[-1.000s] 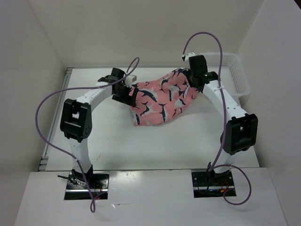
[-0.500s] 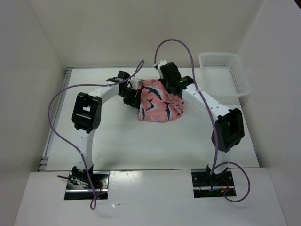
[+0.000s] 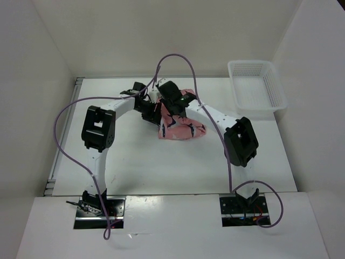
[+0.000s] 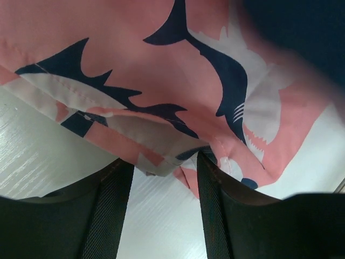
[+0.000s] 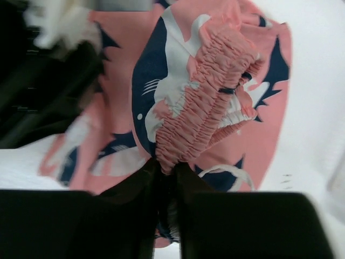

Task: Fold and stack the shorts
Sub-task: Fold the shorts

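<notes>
The shorts (image 3: 180,125) lie on the table (image 3: 140,162) in its rear half, about midway between the left and right edges, gathered into a compact, uneven bundle rather than a flat rectangle. Both arms reach in over the bundle's rear-left part. The right gripper (image 5: 164,167) is clamped on the elastic waistband (image 5: 205,91), which runs bunched into the narrow gap between its fingers. The left gripper (image 4: 161,162) stands with its fingers partly apart and a stitched hem (image 4: 108,116) lying across the tips; bare table shows in the gap below, so it cannot be determined whether the hem is pinched or merely resting there. Progress assessment: one rough fold-over appears to be under way (layers overlap in both wrist views), but the edges are not aligned and the fabric is not flattened. No stack is visible. Remaining work, as judged: release, smooth, complete the fold, then stack. The white basket (image 3: 256,86) sits at the rear right corner, well apart from the shorts.
</notes>
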Available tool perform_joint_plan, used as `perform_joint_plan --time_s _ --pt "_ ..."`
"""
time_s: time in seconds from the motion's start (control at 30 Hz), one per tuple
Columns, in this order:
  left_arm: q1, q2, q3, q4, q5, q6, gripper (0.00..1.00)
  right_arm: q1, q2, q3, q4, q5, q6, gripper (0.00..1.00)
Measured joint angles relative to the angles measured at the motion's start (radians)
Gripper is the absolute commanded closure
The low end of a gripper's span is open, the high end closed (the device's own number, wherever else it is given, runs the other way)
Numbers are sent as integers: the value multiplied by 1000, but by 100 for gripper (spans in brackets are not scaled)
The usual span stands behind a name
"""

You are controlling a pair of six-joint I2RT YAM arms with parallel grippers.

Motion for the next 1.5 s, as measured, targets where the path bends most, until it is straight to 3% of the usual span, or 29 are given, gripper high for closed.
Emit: perform_joint_plan --time_s 0.03,0.07,0.17,0.3,0.43,0.63,0.73,0.9,1.03,1.3,1.4,1.47,1.5 --pt "1 0 -1 2 2 0 42 17 5 5 -1 -3 13 62" --pt "4 0 -2 2 3 -1 40 33 10 12 -1 -7 26 39" --pt "20 0 -2 2 8 -3 38 72 23 67 -10 -76 40 26" --pt "51 -4 -2 3 -1 3 31 99 19 158 -16 -178 39 26" --pt "104 -29 -2 -6 -82 4 26 101 -42 143 -3 -212 23 26" --pt "159 -146 10 -73 -205 4 23 75 -377 -266 134 -129 -105 38" --pt "122 -208 89 -133 -180 4 18 -1 -483 -465 188 -126 -160 40" --pt "-35 -248 127 -144 -110 7 10 -103 -484 -687 229 -148 -227 39" --pt "-116 -231 58 -140 -68 6 7 -135 -478 -739 269 -185 -253 37" --pt "-133 -142 38 -124 -80 5 7 -166 -426 -766 425 -230 -305 32" --pt "-142 -117 38 -116 -90 4 21 -171 -394 -791 457 -245 -329 32" --pt "-144 -98 42 -111 -95 2 45 -176 -361 -800 465 -259 -344 36" --pt "-146 -85 48 -110 -96 0 50 -179 -347 -803 467 -264 -352 40"
